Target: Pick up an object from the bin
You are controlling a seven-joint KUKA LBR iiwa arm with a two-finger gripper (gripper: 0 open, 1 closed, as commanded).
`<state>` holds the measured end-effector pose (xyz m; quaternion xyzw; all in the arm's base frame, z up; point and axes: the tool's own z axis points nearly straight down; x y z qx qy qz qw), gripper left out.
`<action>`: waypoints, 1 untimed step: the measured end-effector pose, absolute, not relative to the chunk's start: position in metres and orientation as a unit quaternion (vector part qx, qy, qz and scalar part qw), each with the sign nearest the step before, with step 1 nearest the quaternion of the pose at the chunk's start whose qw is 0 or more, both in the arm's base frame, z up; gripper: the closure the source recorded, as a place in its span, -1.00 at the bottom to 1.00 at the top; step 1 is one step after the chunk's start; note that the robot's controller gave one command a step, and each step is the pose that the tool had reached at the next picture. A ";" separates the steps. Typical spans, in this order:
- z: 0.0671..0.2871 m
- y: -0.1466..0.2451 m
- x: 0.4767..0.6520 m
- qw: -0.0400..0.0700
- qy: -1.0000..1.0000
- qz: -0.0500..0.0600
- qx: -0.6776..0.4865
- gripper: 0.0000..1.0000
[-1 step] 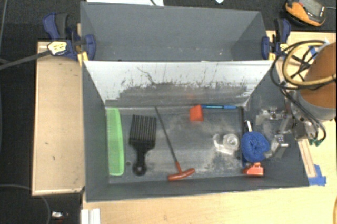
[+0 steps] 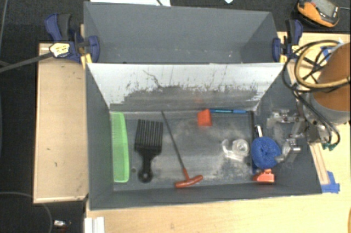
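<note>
One blue, ball-like bundle (image 2: 265,152) lies at the bin's (image 2: 181,84) right end, just beside the arm's fingers (image 2: 289,145); whether they are released or clenched cannot be told. A small orange piece (image 2: 265,176) lies just in front.

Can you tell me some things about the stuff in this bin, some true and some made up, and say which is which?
1. The green comb lies along the left side of the bin. True.
2. The black brush lies on the blue fuzzy lump. False: it lies beside the green comb, far from the lump.
3. The gripper is at the bin's right side, close to the blue fuzzy lump. True.
4. The small orange block sits in the front left corner. False: it sits near the back wall, about midway across.
5. The thin rod has an orange handle at its front end. True.
</note>
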<state>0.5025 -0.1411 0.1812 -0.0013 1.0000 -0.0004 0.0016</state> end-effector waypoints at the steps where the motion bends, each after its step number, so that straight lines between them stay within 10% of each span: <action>1: 0.121 -0.133 0.549 0.005 0.997 0.000 0.075 -1.00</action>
